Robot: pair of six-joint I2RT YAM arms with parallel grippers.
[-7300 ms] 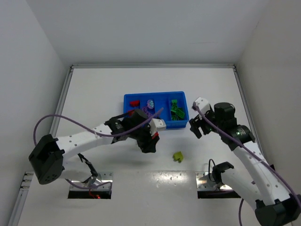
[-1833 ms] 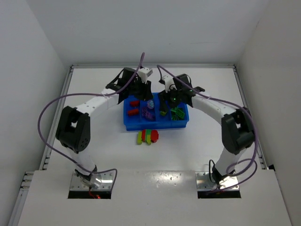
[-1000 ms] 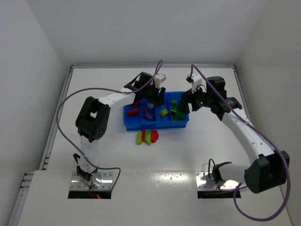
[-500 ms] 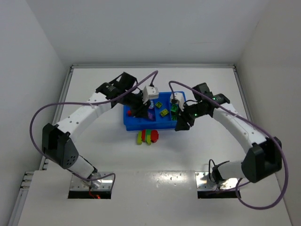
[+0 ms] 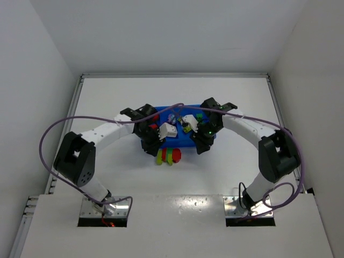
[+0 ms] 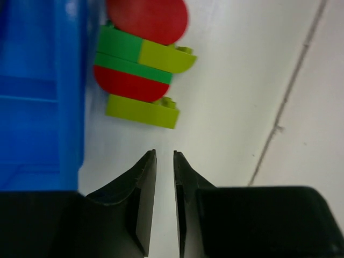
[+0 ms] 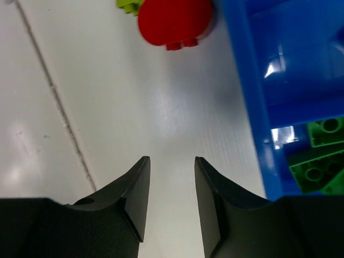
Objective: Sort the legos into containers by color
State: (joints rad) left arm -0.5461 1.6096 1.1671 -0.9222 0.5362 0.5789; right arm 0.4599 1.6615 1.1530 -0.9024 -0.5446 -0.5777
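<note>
The left gripper (image 6: 164, 157) has its fingers drawn almost together, with only a sliver of white table (image 6: 242, 80) showing between them, and it grips nothing. Just beyond its tips lies the lego cluster (image 6: 141, 70), a stack of red, green and yellow-green bricks. The cluster sits on the table against or just beside the near long wall of the blue tray (image 6: 37, 107); the views do not show whether they touch.

The right gripper (image 7: 172, 160) is partly open and empty, with a gap of bare table between its fingers. It points at the other end of the same cluster, where the red half-round brick (image 7: 174, 21) shows just off the tray's outer wall. To its side, green bricks (image 7: 317, 161) lie loose in the tray's end compartment.

The cluster is probably light, rigid, smooth plastic that will not deform or break. It is likely to slip or skate across the table if pinched on a curved face. The joints are press-fit, so separating the colours should take a firm pull from both sides. The safest hold looks to be across the flat, parallel side faces of an end brick, one gripper at each end and away from the rounded edges. Both pairs of fingers would need to open wider before either can straddle a brick.
</note>
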